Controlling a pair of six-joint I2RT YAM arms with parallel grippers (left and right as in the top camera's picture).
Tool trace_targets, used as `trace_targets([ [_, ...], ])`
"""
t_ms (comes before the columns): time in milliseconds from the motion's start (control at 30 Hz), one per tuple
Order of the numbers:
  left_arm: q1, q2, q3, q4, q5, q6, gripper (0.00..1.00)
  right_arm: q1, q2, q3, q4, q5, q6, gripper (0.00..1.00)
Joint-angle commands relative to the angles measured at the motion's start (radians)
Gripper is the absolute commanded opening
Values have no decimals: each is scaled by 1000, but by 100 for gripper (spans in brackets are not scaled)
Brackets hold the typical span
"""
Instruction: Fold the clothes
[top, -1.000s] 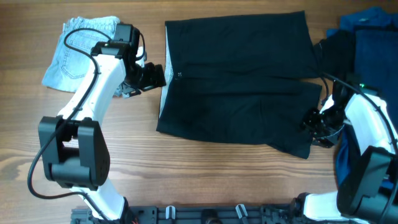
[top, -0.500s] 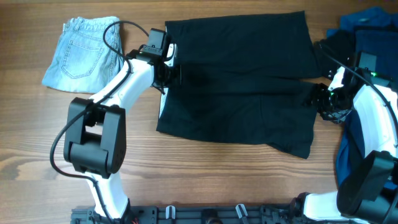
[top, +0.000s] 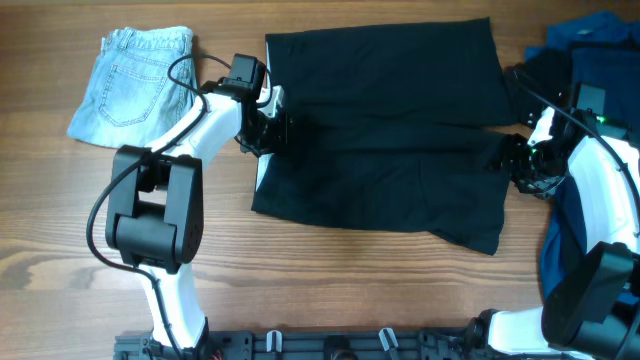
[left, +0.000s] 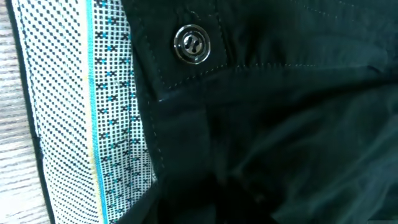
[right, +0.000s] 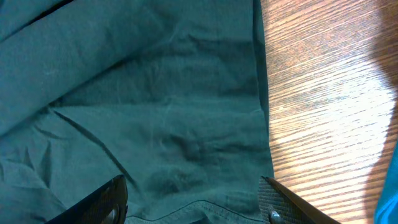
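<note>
**While both arms sit at opposite ends of the black shorts (top: 380, 130), the first fold is not yet made**

Nearest the robot's base, the table (top: 330, 290) is bare wood. Just beyond it, the shorts lie spread flat across the middle, waistband to the robot's left and leg hems to its right.

At the waistband, the left gripper (top: 272, 130) is down on the cloth, near the middle of that edge. Its wrist camera is pressed close to the fabric and shows the metal button (left: 191, 45) and the dotted lining (left: 106, 112) turned outward. No finger shows clearly there, but its jaws are closing to pinch the waistband.

At the hem end, the right gripper (top: 505, 160) hovers over the leg edge. Its fingers (right: 109, 196) stand wide apart, with cloth under them and wood just beside, so the jaws are spread and hold nothing.

Judging by this, the step in hand is taking hold of the shorts at both ends before folding one half over the other. The next move calls for the right jaws to come down over the hem and pinch it. The left needs a firm hold on the waistband, so that both ends lift together without dragging the cloth.

Farther off, folded denim shorts (top: 135, 80) lie at the far left. A heap of blue clothes (top: 595, 45) waits at the far right.
</note>
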Motion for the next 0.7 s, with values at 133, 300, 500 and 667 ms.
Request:
trace_targets([
  [133, 119, 13, -3, 5, -123, -49, 4, -4, 5, 14, 3, -17, -14, 68],
  [300, 204, 54, -4, 2, -105, -97, 4, -4, 5, 14, 5, -45, -18, 68],
  [500, 204, -72, 14, 36, -33, -97, 50, 6, 8, 13, 111, -196, -42, 65],
  [667, 201, -192, 14, 80, -24, -97, 57, 89, 73, 11, 161, -214, -32, 50],
])
